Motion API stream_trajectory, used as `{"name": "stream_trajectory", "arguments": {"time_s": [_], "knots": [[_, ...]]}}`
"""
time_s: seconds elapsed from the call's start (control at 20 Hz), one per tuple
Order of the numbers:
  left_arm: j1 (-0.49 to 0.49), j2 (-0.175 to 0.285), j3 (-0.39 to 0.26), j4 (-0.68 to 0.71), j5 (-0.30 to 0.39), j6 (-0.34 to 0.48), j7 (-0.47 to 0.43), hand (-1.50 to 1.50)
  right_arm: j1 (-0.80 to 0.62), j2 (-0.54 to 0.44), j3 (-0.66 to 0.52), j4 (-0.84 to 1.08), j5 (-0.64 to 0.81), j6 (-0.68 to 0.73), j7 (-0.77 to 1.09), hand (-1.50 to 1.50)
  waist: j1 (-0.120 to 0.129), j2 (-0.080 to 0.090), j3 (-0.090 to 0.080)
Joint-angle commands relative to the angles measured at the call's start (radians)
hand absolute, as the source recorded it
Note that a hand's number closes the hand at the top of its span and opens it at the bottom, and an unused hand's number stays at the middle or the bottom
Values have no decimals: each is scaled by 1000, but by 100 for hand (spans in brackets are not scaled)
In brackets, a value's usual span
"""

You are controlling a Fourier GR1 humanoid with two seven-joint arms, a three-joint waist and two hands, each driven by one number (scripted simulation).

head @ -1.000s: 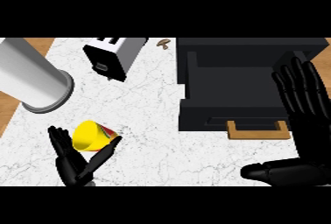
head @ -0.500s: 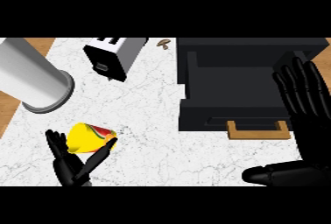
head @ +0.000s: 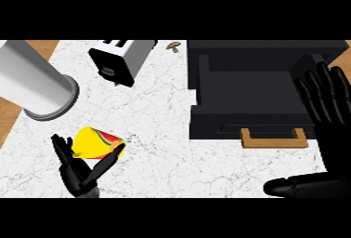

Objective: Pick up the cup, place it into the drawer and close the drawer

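Cup (head: 94, 142) barely shifted, left robot hand (head: 77, 171) pinching; right robot hand (head: 329, 101) flat; toaster (head: 120, 59) beyond.

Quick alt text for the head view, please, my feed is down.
The left hand holds a yellow tapered cup between fingers and thumb at the white marble counter's lower left. An open black drawer with a wooden handle stands to the right; the right hand rests open at its right edge, fingers up.

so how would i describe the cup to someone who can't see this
On the white counter, look left, just below the big grey cylinder. The cup lies there between the fingers of the left hand. It is the only yellow thing, with a red and green stripe.
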Motion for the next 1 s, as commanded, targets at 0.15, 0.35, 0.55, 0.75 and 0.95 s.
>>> {"name": "stream_trajectory", "arguments": {"time_s": [0.15, 0.35, 0.55, 0.75, 0.95], "knots": [[-54, 8, 51, 126, 45, -120, -8, -150, -2, 8, 35, -57, 21, -14, 46, -150, -5, 6, -11], [-105, -22, 64, 206, 76, -157, -47, -150, 0, 16, 47, -55, 22, -20, 59, -150, -7, 7, -11], [-87, -26, 59, 237, 81, -280, -102, -150, -6, 17, 26, -38, 19, -24, 42, -150, -6, 7, -11], [-138, -24, 66, 301, 92, -353, -115, -150, -23, 30, 32, 15, 25, -20, 2, -150, -6, 8, -11], [-194, -26, 60, 308, 93, -388, -118, 150, -3, -18, -35, -11, -47, 23, 17, -150, -10, 7, -11]]}}
